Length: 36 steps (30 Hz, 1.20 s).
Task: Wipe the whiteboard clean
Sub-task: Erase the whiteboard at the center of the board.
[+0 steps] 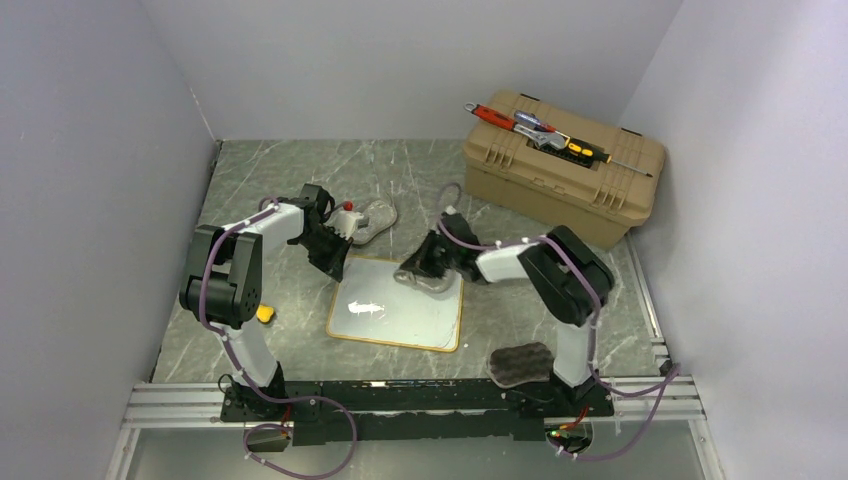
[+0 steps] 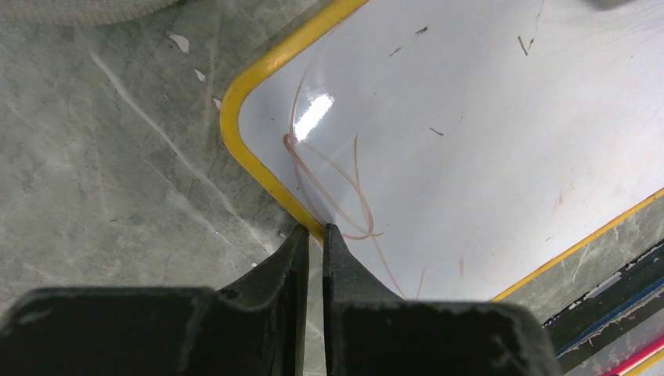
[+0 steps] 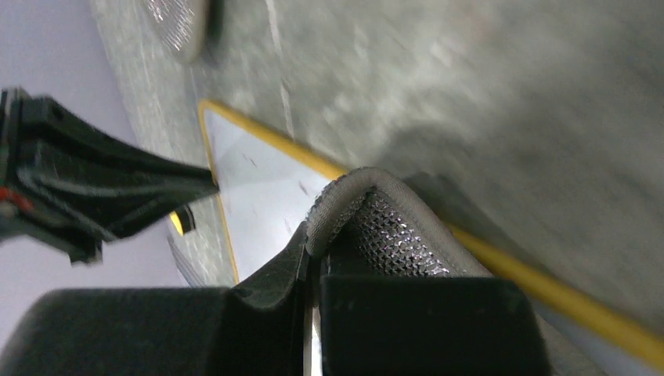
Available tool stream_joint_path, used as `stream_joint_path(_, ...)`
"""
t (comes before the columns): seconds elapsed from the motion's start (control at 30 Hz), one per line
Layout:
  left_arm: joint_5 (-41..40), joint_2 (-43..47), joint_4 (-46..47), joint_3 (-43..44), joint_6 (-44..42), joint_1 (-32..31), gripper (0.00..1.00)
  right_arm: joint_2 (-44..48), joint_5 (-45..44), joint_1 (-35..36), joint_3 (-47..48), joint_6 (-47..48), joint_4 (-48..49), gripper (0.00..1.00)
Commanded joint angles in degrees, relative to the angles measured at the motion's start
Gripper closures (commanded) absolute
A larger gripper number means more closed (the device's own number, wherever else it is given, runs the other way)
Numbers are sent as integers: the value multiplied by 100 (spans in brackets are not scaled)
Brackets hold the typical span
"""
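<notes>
Grey marbled table (image 1: 280, 180) holds the whiteboard (image 1: 400, 315) near its front edge, where we set our left gripper (image 2: 313, 233), fingers pressed together, on its far-left corner, seemingly to pin it, while our right gripper (image 3: 315, 262) pinches a mesh cloth (image 3: 384, 227) at its far edge for wiping.

In the top view, the far edge of the whiteboard (image 1: 400, 312) was partly covered by the left end effector (image 1: 338, 266) and the right end effector (image 1: 413, 277). A yellow item (image 1: 265, 314) beside the left arm was too small to be identified. In the left wrist view, the board was cut off at top and right. In the right wrist view, the counter (image 3: 509, 94) was blurred, part of the frame was hidden by the clamped grey mesh pad (image 3: 384, 227), and a round object (image 3: 176, 23) was cropped by the top edge.
</notes>
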<state>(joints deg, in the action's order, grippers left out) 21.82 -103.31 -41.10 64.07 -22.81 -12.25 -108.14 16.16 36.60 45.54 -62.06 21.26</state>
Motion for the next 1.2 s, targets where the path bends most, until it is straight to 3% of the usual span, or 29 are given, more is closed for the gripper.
stream_joint_path(0.0, -161, -207, -24, -248, -299, -23, 97, -1720, -1463, 471, 1157, 694, -2970, 100)
stream_joint_path(0.13, -157, -207, -45, -244, -311, -23, 98, -2473, -1453, 889, 2772, 743, -3671, 100)
stream_joint_path(0.23, -169, -196, -77, -217, -324, -23, 98, -2620, -1405, 979, 3110, 757, -3827, 100)
stream_joint_path(0.37, -178, -159, -67, -237, -347, -14, 98, -1970, -1488, 697, 1710, 722, -3370, 100)
stream_joint_path(0.53, -155, -115, -50, -292, -369, -5, 97, -778, -1713, -243, -475, 772, -2815, 100)
stream_joint_path(0.63, -156, -85, -64, -300, -381, 3, 97, -286, -1762, -794, -1156, 738, -2742, 100)
stream_joint_path(0.87, -169, -68, -92, -264, -374, 3, 98, -196, -1918, -897, -1172, 690, -3076, 100)
stream_joint_path(1.17, -148, -120, -56, -288, -371, 10, 98, 586, -2064, -1042, -1331, 613, -3510, 100)
